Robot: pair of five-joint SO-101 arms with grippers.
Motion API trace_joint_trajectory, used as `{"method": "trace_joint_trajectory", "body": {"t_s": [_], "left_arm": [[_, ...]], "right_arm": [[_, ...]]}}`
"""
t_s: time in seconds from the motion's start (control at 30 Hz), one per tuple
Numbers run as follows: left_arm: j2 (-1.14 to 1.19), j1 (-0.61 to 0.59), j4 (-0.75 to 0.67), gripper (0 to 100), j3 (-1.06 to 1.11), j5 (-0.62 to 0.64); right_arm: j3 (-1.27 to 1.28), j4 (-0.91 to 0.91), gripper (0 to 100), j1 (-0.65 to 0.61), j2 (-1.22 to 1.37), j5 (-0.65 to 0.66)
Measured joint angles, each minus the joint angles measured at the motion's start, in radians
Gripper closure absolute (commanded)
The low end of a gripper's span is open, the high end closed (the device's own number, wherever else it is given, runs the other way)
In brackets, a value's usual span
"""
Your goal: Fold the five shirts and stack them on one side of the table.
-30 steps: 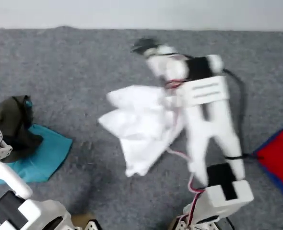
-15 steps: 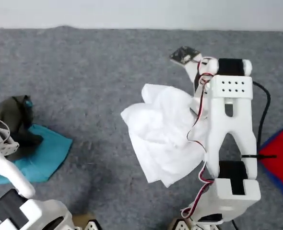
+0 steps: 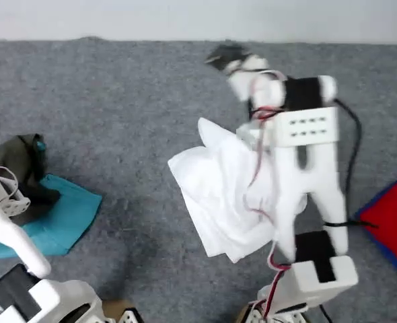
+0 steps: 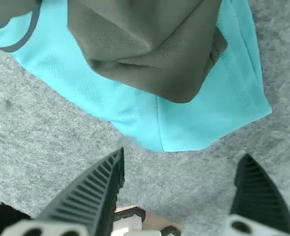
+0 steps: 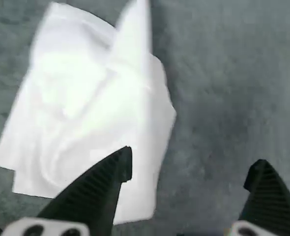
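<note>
white shirt: lying in a rumpled heap mid-table with its layers bunched over each other, so not a fold I'd call done. My guess is it's in the middle because that's the roomiest spot to work it.
right gripper: released, jaws spread wide with nothing pinched. It hangs half over the shirt's edge and half over bare grey table. Looks to me like I'm lined up to grab a hem or corner next.
left gripper: also spread wide and empty, over bare table just beside the teal shirt's edge. I reckon it's parked there to keep out of the right arm's way.
teal shirt: flat on the left side of the table, bottom of the pile.
dark shirt: on top of the teal one, a bit lumpy and covering only part of it. So the left side reads as the stacking side.
red shirt: at the right edge, well apart from the rest, probably waiting its turn.
progress: maybe partway, with two stacked and the white one being worked.
</note>
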Motion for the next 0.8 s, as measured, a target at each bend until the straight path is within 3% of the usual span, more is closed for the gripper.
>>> {"method": "trace_joint_trajectory", "body": {"t_s": [0.1, 0.23, 0.7, 0.8], "left_arm": [[0.0, 0.017, 0.0, 66, 0.0, 0.0], [0.0, 0.021, 0.0, 66, 0.0, 0.0], [0.0, 0.023, 0.0, 66, 0.0, 0.0], [0.0, 0.028, 0.0, 67, 0.0, 0.0]], "right_arm": [[0.052, 0.0, 67.9, -0.109, 0.035, 0.0], [0.124, -0.003, 73.5, -0.164, 0.141, 0.0], [0.13, -0.075, 78.7, -0.071, 0.353, 0.0], [0.137, -0.103, 84.1, -0.068, 0.382, 0.0]]}}
